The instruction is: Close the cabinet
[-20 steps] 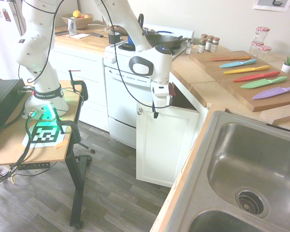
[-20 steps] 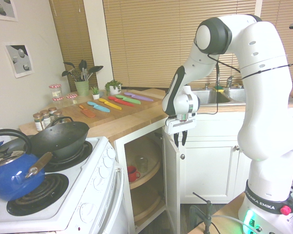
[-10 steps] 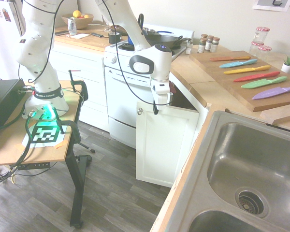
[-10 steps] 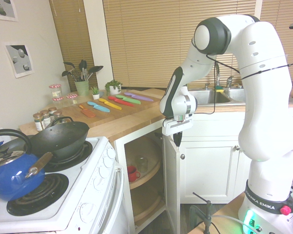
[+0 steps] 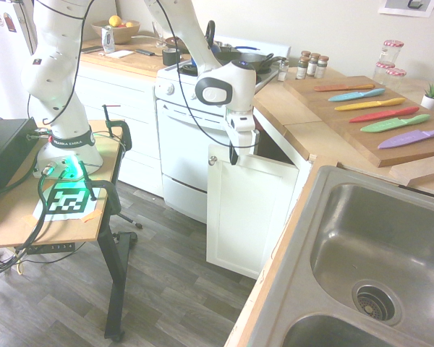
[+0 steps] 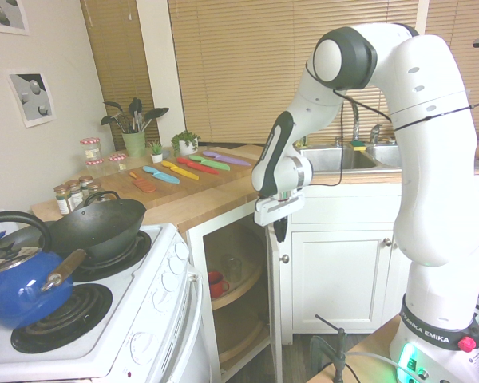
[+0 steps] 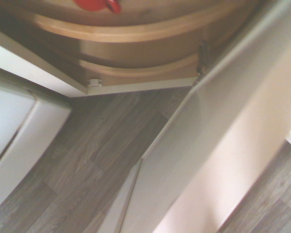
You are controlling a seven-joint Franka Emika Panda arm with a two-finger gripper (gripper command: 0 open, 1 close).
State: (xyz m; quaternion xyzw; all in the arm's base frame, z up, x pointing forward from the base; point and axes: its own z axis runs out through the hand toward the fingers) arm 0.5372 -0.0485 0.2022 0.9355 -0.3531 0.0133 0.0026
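Note:
The white cabinet door [image 5: 247, 210] stands partly open beside the oven, its small silver knob [image 5: 213, 160] near the top corner. My gripper [image 5: 233, 155] hangs at the door's top edge, just right of the knob, its dark fingers together and touching the door's outer face. From the other side the door [image 6: 275, 327] shows edge-on, with the gripper [image 6: 280, 232] against its top. Round wooden shelves [image 6: 238, 291] inside the cabinet remain visible. The wrist view looks down along the door's inner side [image 7: 213, 145] to those shelves [image 7: 136, 43].
A white oven [image 5: 181, 137] with a bar handle stands left of the cabinet, with a wok [image 6: 104, 227] and a blue kettle [image 6: 16, 287] on top. A red mug [image 6: 215, 283] sits on a shelf. Coloured knives [image 5: 390, 123] lie on a board; a steel sink [image 5: 376, 253] is close by.
The gripper has moved toward the oven side and pushed the door with it; the door has swung further toward the opening, and the gap is narrower.

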